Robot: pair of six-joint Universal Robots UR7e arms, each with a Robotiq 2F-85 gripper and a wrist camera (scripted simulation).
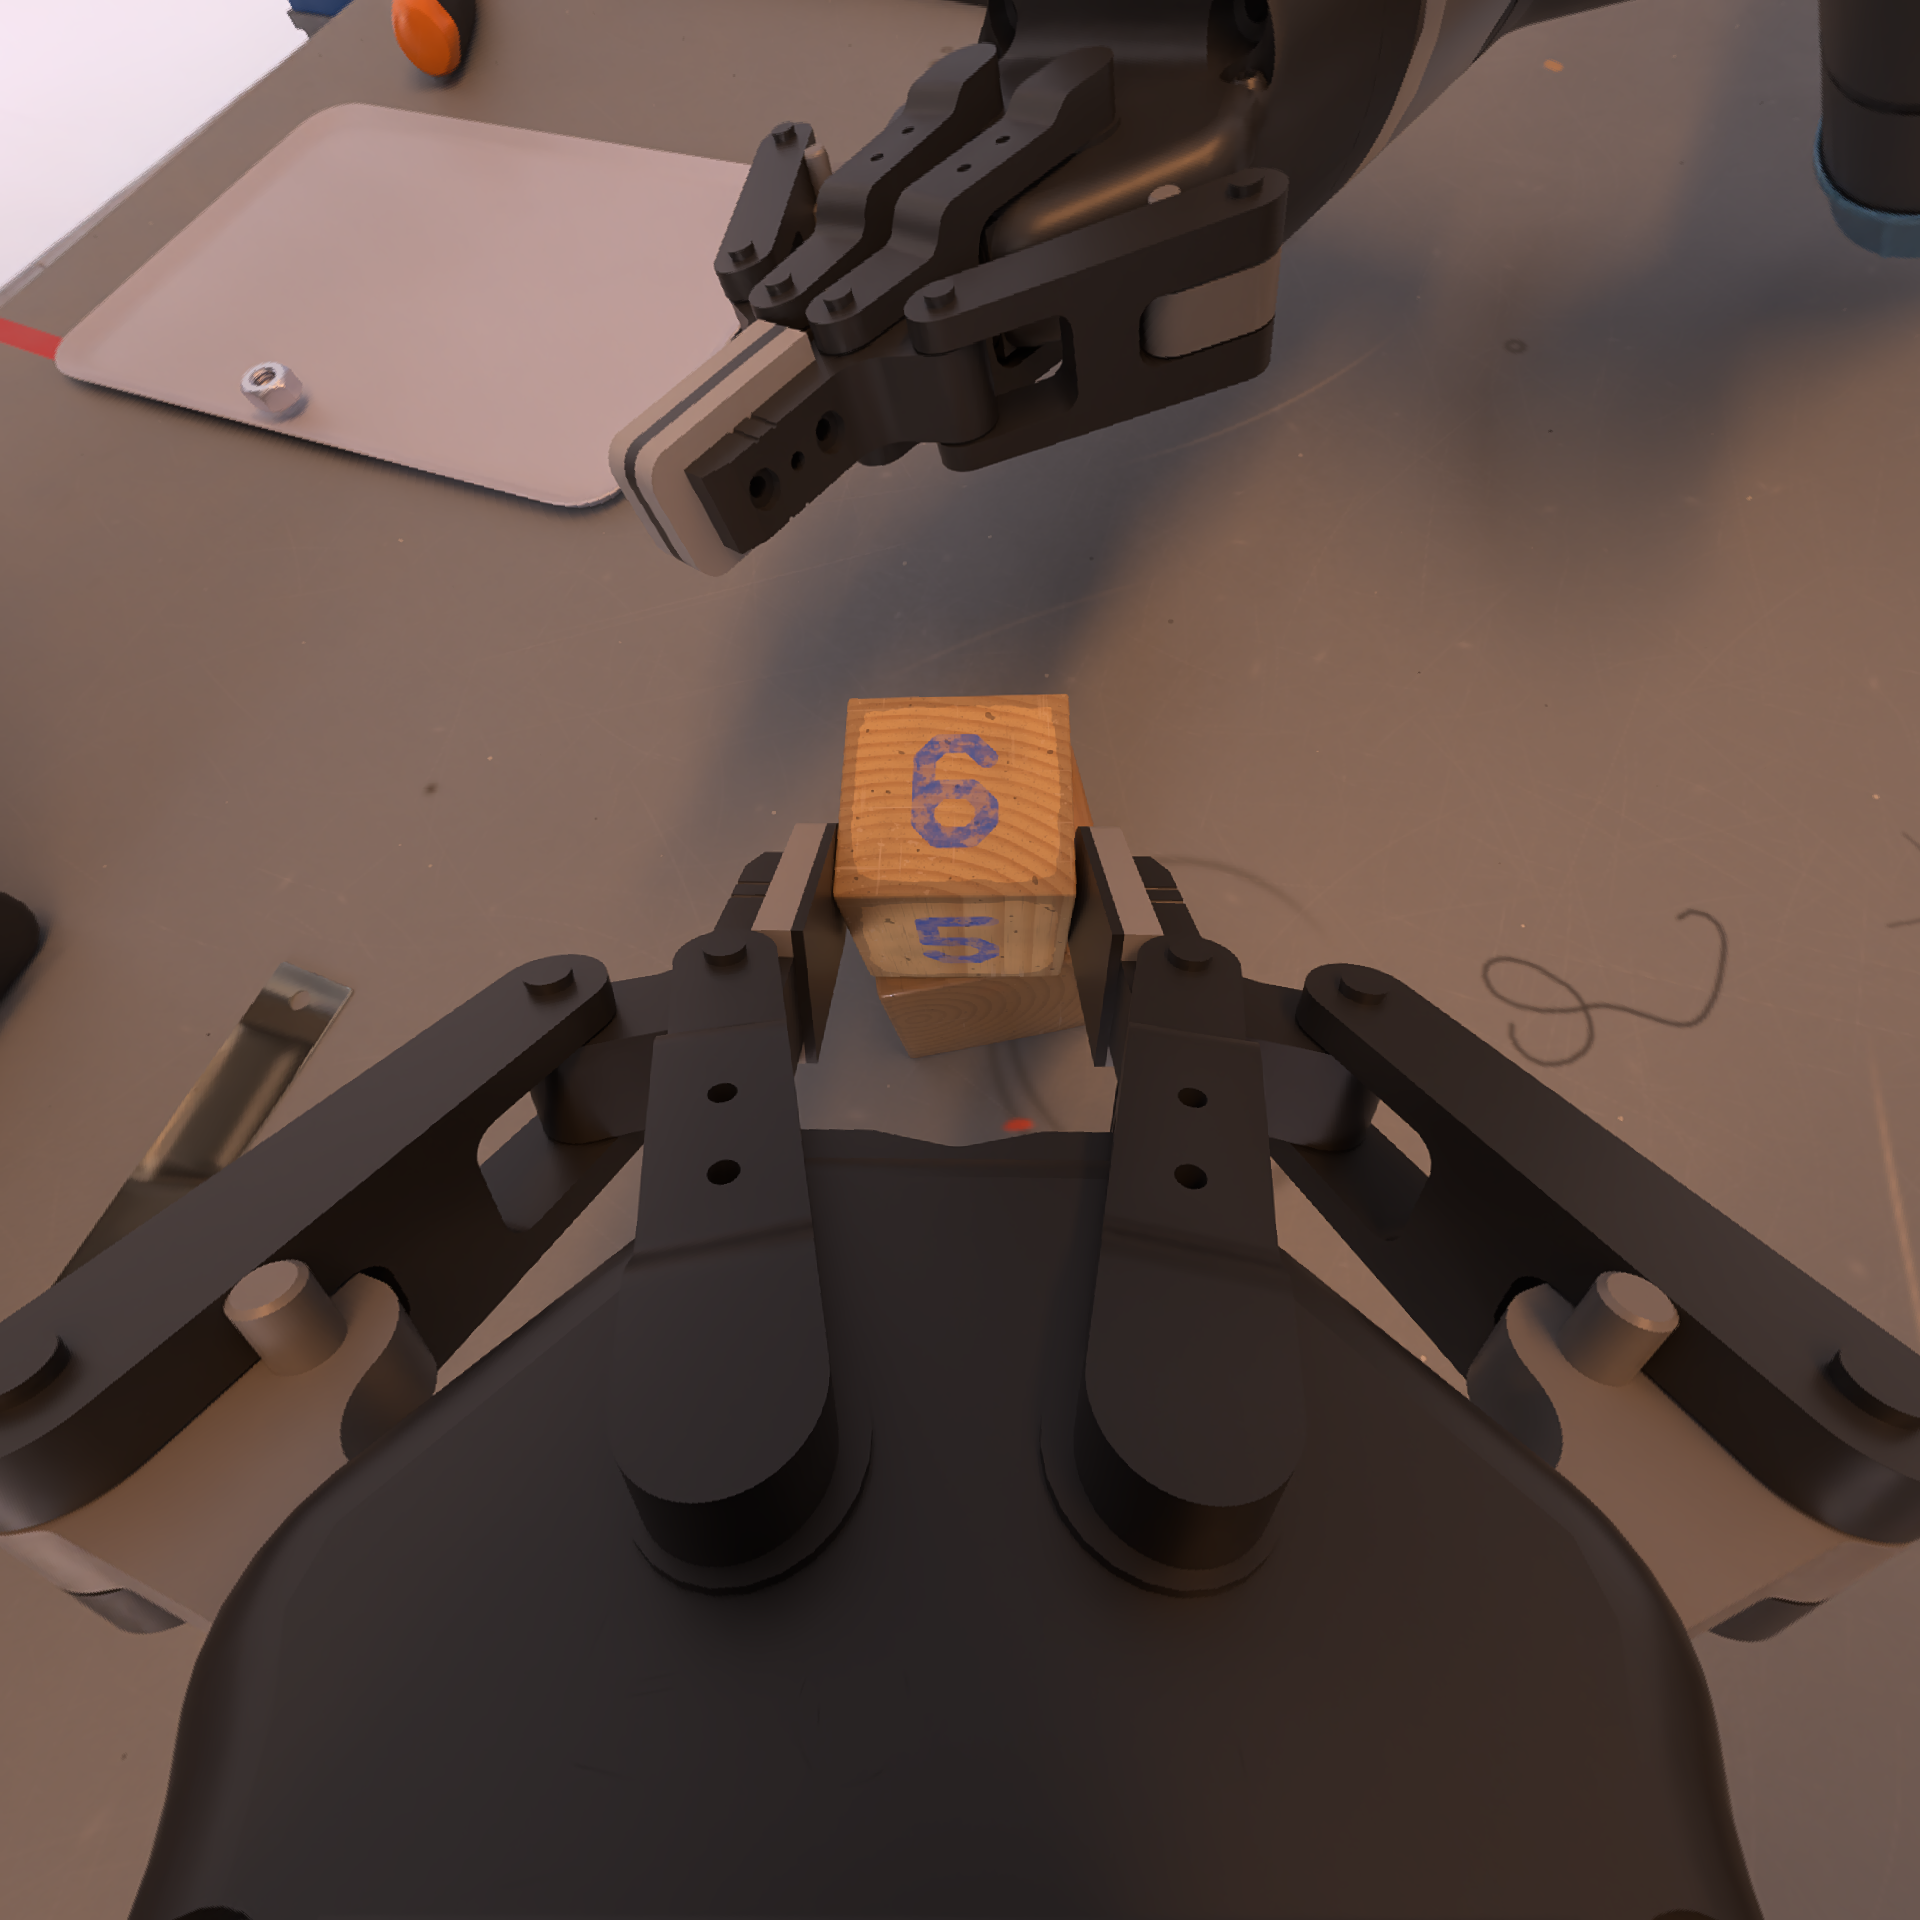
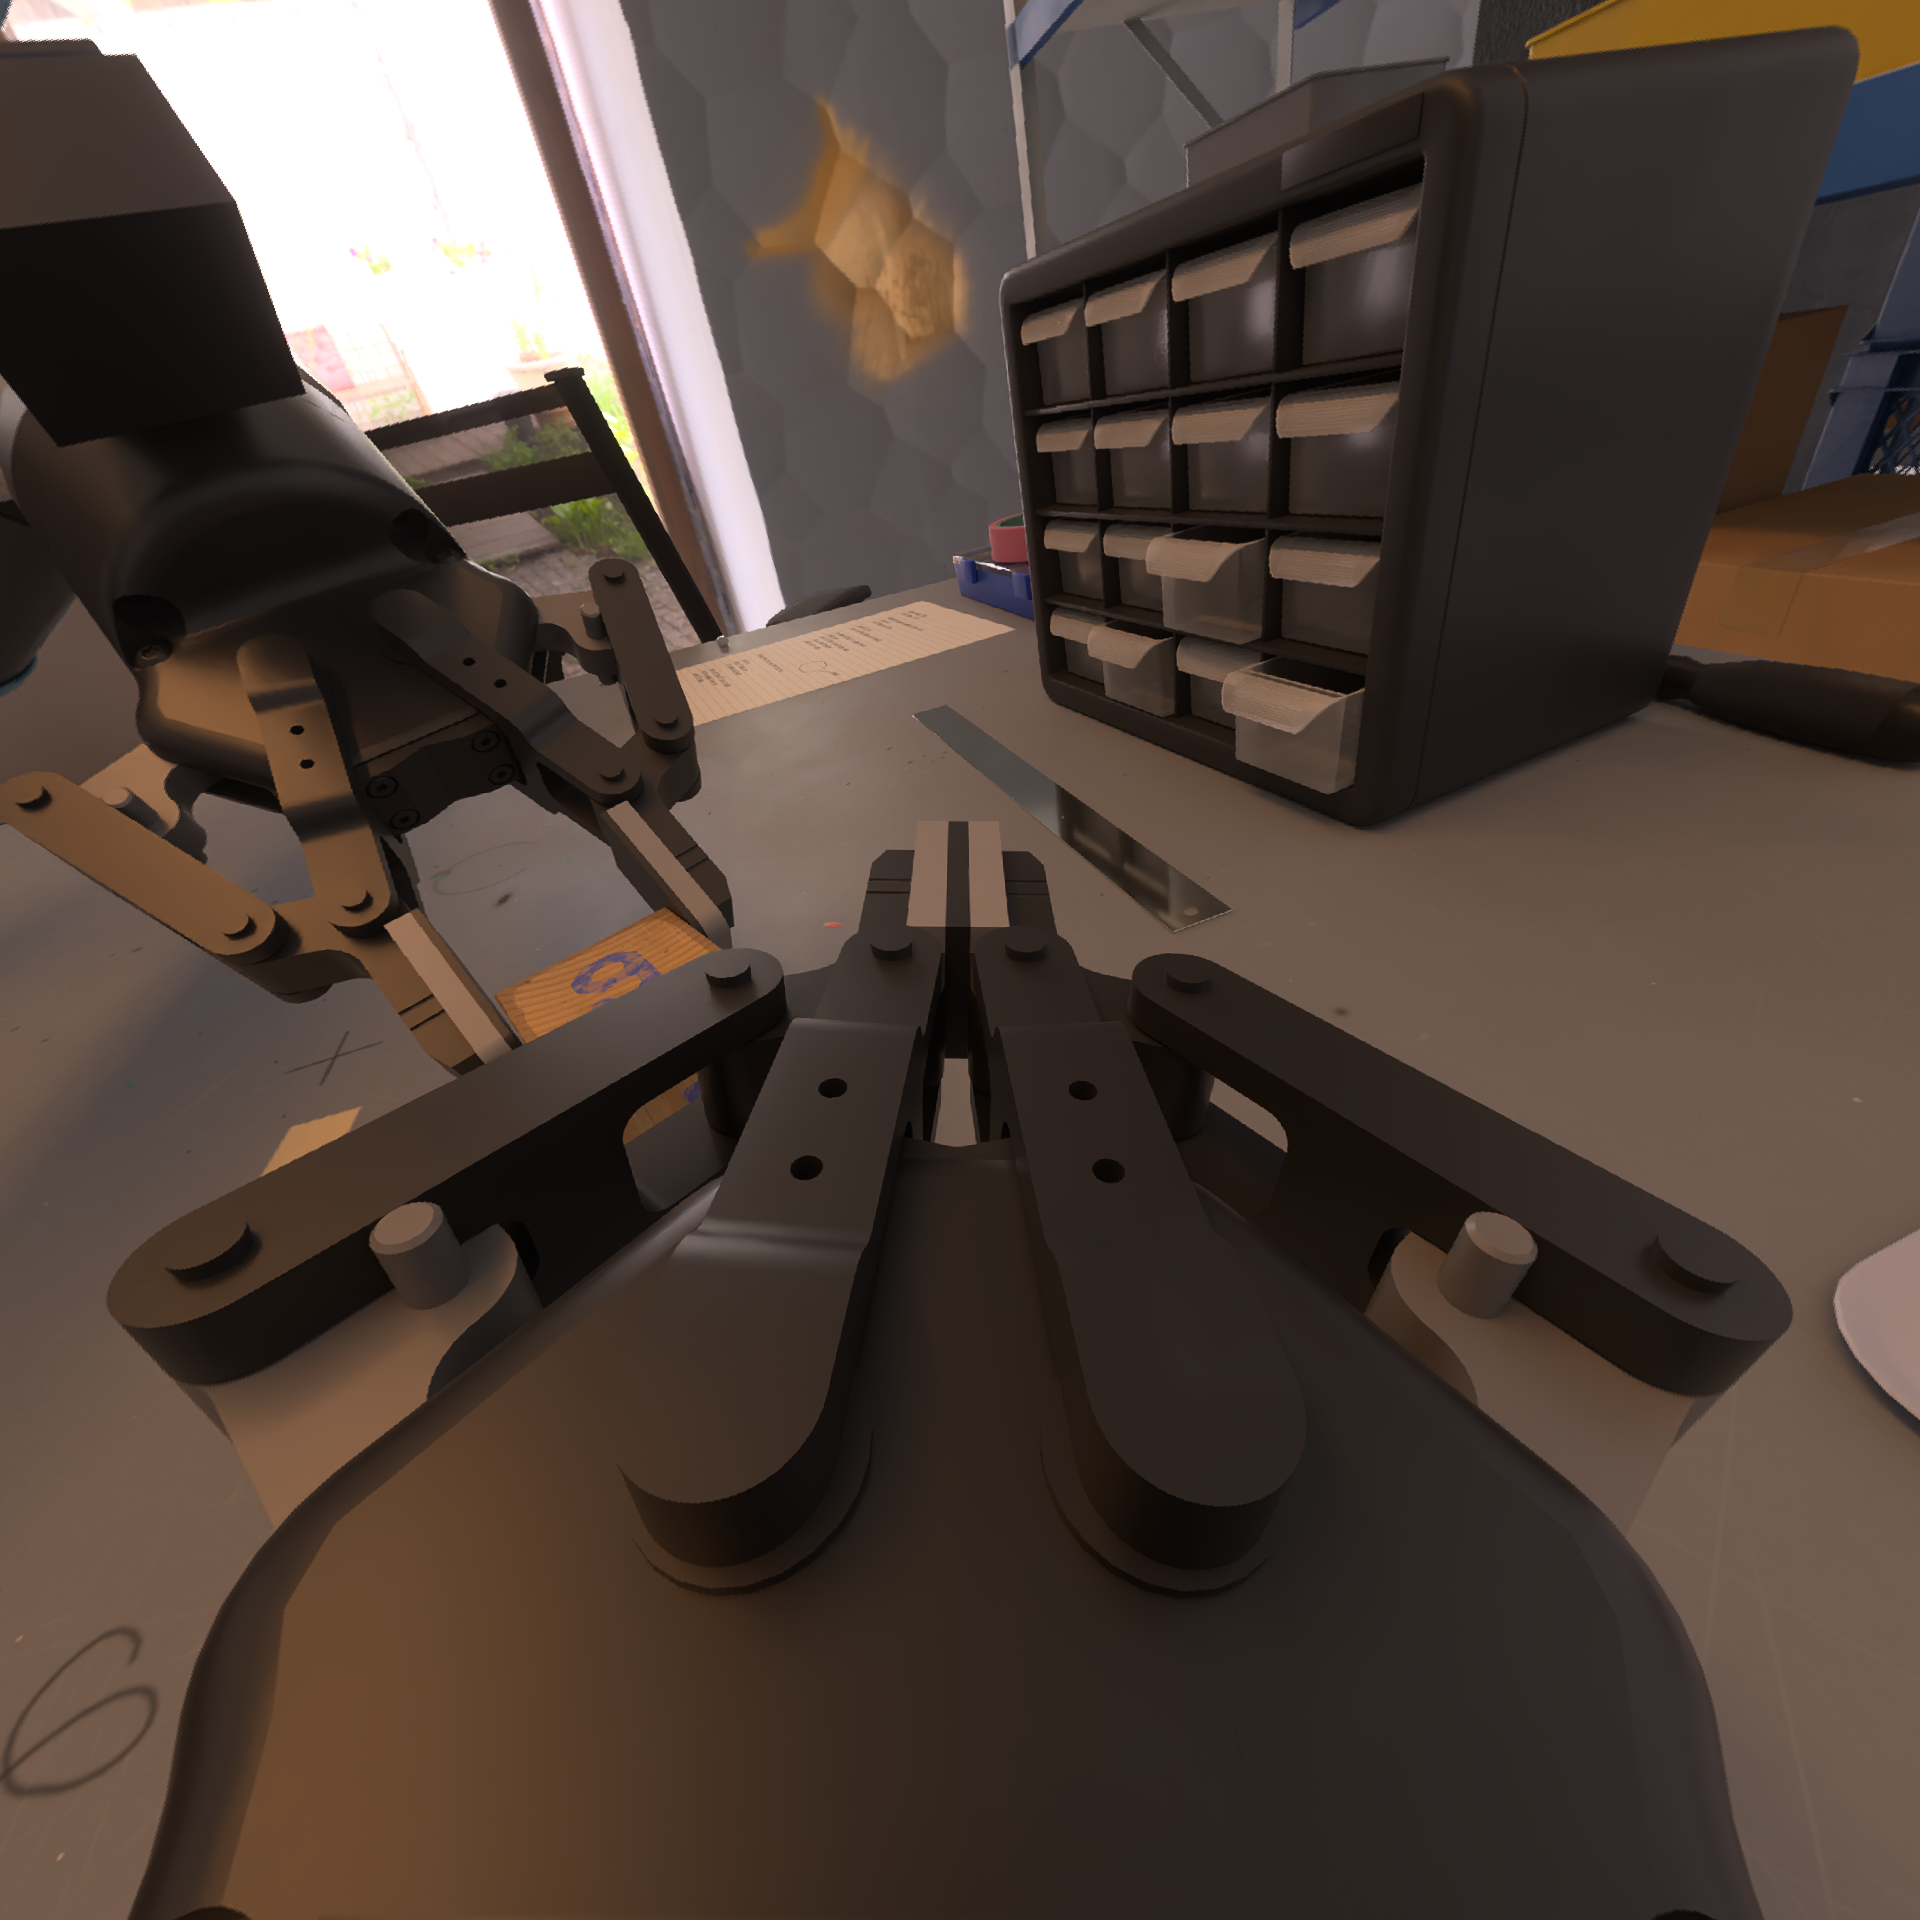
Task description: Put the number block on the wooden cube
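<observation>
The number block, light wood with blue digits, rests on top of the plain wooden cube, turned slightly against it. My left gripper has a pad on each side of the number block and is shut on it. The block's top also shows in the right wrist view, between the left gripper's fingers. My right gripper is shut and empty, hovering above the table; in the left wrist view it is beyond the stack and to the left.
A pale tray with a metal nut lies at the far left. A steel ruler lies ahead of the right gripper. A dark drawer cabinet stands at the right, with a paper sheet beside it.
</observation>
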